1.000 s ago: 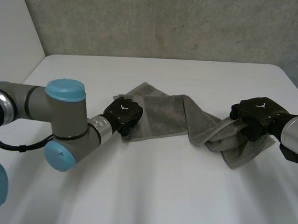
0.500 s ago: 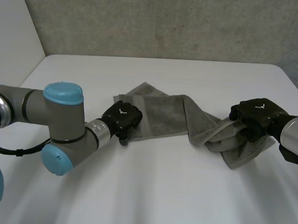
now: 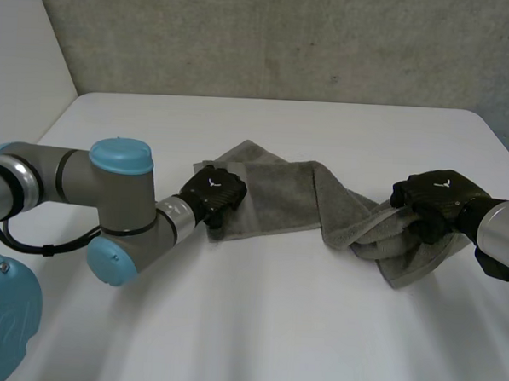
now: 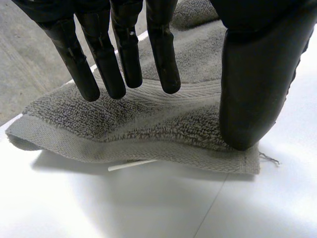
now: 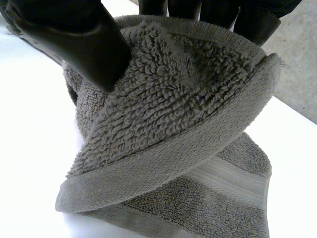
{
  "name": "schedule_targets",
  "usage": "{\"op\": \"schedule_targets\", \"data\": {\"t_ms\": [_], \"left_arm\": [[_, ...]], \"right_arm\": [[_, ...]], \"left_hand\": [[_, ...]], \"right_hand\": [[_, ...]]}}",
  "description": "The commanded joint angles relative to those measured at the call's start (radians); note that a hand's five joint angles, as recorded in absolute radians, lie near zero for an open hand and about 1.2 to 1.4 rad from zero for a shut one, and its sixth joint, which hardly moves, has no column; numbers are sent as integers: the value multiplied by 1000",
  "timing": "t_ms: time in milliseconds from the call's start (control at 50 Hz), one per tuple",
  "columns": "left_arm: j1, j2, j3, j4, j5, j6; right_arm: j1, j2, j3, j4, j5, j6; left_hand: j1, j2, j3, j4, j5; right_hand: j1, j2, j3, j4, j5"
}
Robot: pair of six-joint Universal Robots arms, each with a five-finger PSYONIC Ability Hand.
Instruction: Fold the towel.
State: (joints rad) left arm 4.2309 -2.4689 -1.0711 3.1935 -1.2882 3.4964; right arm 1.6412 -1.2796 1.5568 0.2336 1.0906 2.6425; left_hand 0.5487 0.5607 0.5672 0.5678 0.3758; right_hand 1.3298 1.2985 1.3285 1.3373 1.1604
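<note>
across the white table (image 3: 273,328) the grey towel (image 3: 280,196) lies stretched out, bunched at one end. the left hand (image 3: 212,194), fingers straight, presses its thumb on the flat end's corner (likely to grasp it), while the right hand (image 3: 433,200) is clamped on the bunched end, apparently to carry it over.

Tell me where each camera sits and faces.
Head view: behind the arms, looking down at the table; both arms and left hand, right hand.
Left wrist view: along the left palm onto a towel corner; fingers, thumb.
Right wrist view: along the right palm; thumb, fingers pinching a towel fold.
All three share the towel.
</note>
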Motion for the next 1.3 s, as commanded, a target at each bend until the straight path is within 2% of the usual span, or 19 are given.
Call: {"op": "schedule_targets", "data": {"t_ms": [20, 100, 120, 140, 180, 200, 220, 460, 560, 680, 740, 840, 960, 1000, 1020, 1060, 1160, 1240, 1300], "left_arm": [[0, -27, 22, -3, 0, 0], [0, -36, 34, -9, 0, 1], [0, -39, 42, -15, 0, 0], [0, -39, 42, -15, 0, 0], [-2, -42, 49, -27, 0, 0], [-2, -42, 50, -27, 0, 0], [-2, -42, 51, -32, 0, 0], [-5, 38, 33, -115, 20, -25], [38, 226, -19, -118, 104, -85], [87, 381, -52, -115, 107, -146], [106, 466, -66, -106, 109, -191], [198, 629, -118, -64, 118, -299], [250, 640, -174, -3, 118, -346], [262, 593, -208, 12, 116, -341], [262, 593, -208, 12, 116, -341], [268, 504, -195, 9, 115, -329], [278, 406, -106, 8, 102, -284], [276, 349, 11, 8, 99, -283], [270, 306, 170, 12, 84, -293]], "right_arm": [[-1, 8, -3, 1, 0, -1], [-1, 9, -4, 1, 0, -1], [-1, 11, -4, 0, 0, -1], [-1, 11, -4, 0, 0, -1], [-1, 11, -3, 1, 0, -1], [-1, 11, -3, 1, 0, -1], [-1, 11, -3, 0, 0, -1], [-9, 5, -23, 3, 5, 1], [-4, -23, -90, 16, 9, 25], [-8, -167, -185, 18, 29, 94], [-15, -259, -325, 30, 23, 192], [-40, -271, -411, 90, 8, 220], [-40, -133, -371, 162, 6, 133], [-20, -23, -351, 235, 34, -48], [-20, -23, -351, 236, 34, -48], [5, 34, -360, 311, 93, -201], [72, 123, -473, 294, 196, -188], [118, 158, -587, 228, 206, -133], [147, 198, -735, 94, 216, -40]], "left_hand": [[26, 14, 7, 7, 24], [155, 143, 137, 136, 153], [327, 315, 308, 308, 325], [328, 316, 310, 309, 327], [723, 711, 704, 704, 721], [725, 713, 706, 706, 723], [846, 834, 828, 827, 845], [848, 836, 829, 829, 846], [848, 836, 829, 829, 846], [848, 836, 829, 829, 846], [848, 836, 829, 829, 846], [848, 836, 829, 829, 846], [848, 836, 829, 829, 846], [848, 836, 829, 829, 846], [848, 836, 829, 829, 846], [848, 836, 829, 829, 846], [848, 836, 829, 829, 846], [848, 836, 829, 829, 846], [848, 836, 829, 829, 846]], "right_hand": [[66, 98, 68, 59, 61], [66, 98, 68, 59, 61], [66, 98, 68, 59, 61], [66, 98, 68, 59, 61], [66, 98, 68, 59, 61], [66, 98, 68, 59, 61], [66, 98, 68, 59, 61], [66, 98, 68, 59, 61], [66, 98, 68, 59, 61], [66, 98, 68, 59, 61], [66, 98, 68, 59, 61], [66, 98, 68, 59, 61], [66, 98, 68, 59, 61], [66, 98, 68, 59, 61], [66, 98, 68, 59, 61], [66, 98, 68, 59, 61], [66, 98, 68, 59, 61], [66, 98, 68, 59, 61], [66, 98, 68, 59, 61]]}}
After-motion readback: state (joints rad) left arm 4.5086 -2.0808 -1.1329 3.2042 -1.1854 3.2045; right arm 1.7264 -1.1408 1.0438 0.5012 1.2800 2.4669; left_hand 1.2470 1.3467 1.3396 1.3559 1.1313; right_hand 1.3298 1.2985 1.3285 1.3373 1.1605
